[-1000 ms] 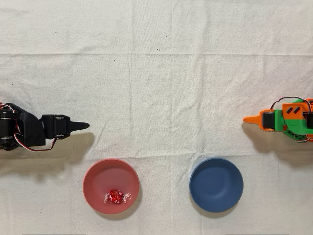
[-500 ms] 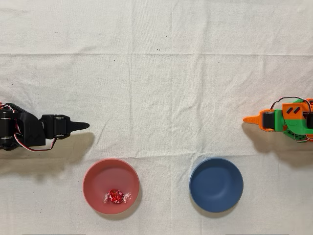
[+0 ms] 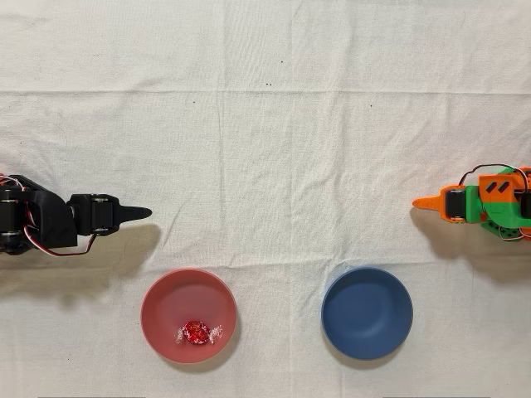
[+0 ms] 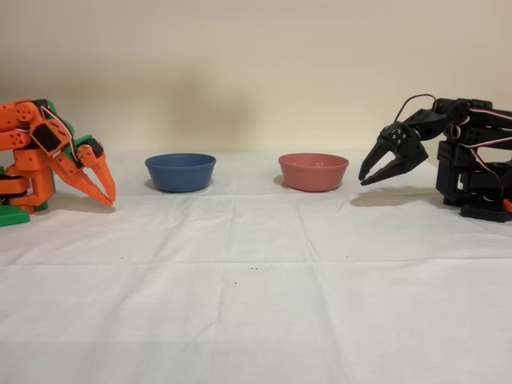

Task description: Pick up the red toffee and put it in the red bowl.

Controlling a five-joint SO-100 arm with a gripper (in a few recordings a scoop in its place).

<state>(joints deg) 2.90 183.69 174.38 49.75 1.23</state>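
Note:
The red toffee (image 3: 197,332) lies inside the red bowl (image 3: 166,298), toward its lower rim in the overhead view, its clear twisted ends spread to either side. In the fixed view the red bowl (image 4: 313,172) stands right of centre, and its wall hides the toffee. My black arm is drawn back at the left edge of the overhead view. Its gripper (image 3: 143,213) is shut with nothing in it, and it sits above and to the left of the bowl, apart from it. In the fixed view the gripper (image 4: 365,180) hangs just right of the bowl, tips pointing down.
A dark blue bowl (image 3: 367,313) stands to the right of the red one in the overhead view, and the blue bowl (image 4: 180,171) holds nothing that I can see. The idle orange arm (image 3: 477,205) rests at the right edge. A creased white cloth (image 3: 274,133) covers the table.

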